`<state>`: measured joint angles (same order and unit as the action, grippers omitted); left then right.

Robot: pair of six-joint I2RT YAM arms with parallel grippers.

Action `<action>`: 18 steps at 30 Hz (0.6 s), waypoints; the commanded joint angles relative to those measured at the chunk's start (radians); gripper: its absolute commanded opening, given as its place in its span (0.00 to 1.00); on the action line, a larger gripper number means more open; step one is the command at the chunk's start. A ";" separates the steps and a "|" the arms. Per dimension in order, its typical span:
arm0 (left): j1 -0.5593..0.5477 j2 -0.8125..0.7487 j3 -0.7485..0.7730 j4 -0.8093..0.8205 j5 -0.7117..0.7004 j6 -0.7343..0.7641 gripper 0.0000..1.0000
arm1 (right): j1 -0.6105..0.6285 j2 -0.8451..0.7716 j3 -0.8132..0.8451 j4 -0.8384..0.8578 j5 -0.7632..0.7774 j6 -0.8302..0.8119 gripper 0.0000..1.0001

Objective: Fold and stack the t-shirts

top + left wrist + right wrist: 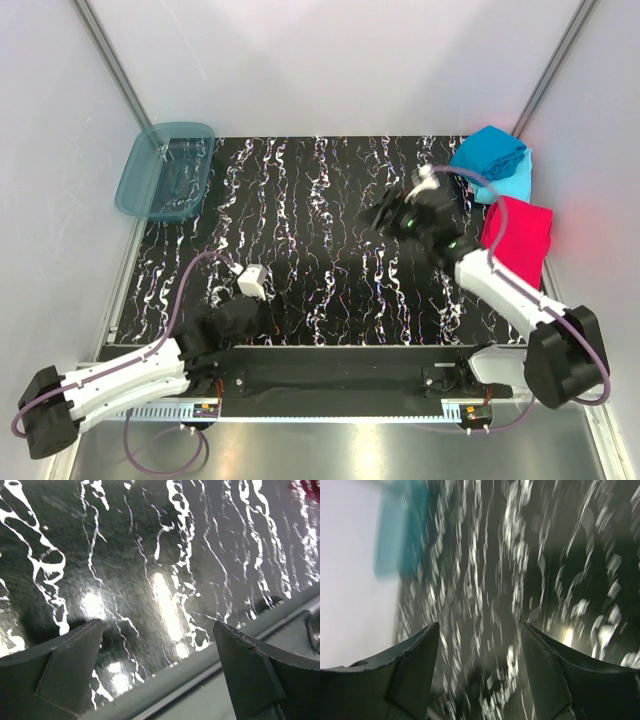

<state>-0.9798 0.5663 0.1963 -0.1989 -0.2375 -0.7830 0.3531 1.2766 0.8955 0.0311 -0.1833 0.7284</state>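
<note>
On the black marbled table (320,190), toward two o'clock, a teal-blue t-shirt (488,152) lies bunched in soft folds on a light cyan t-shirt (519,180); just beside them, at three o'clock, a bright magenta-red t-shirt (520,238) lies folded flat. The left gripper (159,645) and right gripper (480,645) both hold their fingers spread, grasping nothing.

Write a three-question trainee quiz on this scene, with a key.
1. True or false: the bright magenta-red cloth shirt lies at the right edge of the black marbled table.
2. The translucent teal plastic tub sits at which far corner? A left, B right.
3. Fill in: the left gripper and right gripper are both ____.
Key: 1 true; 2 A; 3 open.
</note>
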 commanded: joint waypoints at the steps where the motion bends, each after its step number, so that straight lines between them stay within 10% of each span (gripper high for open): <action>1: -0.005 0.079 0.077 0.124 -0.074 0.041 0.99 | 0.153 -0.092 -0.114 0.105 0.146 -0.083 0.73; 18: -0.016 0.521 0.232 0.282 -0.304 0.195 0.99 | 0.254 -0.447 -0.503 0.073 0.519 -0.189 0.74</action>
<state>-0.9905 1.0580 0.3691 -0.0006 -0.4328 -0.6571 0.6022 0.8410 0.4286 0.0601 0.2348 0.5678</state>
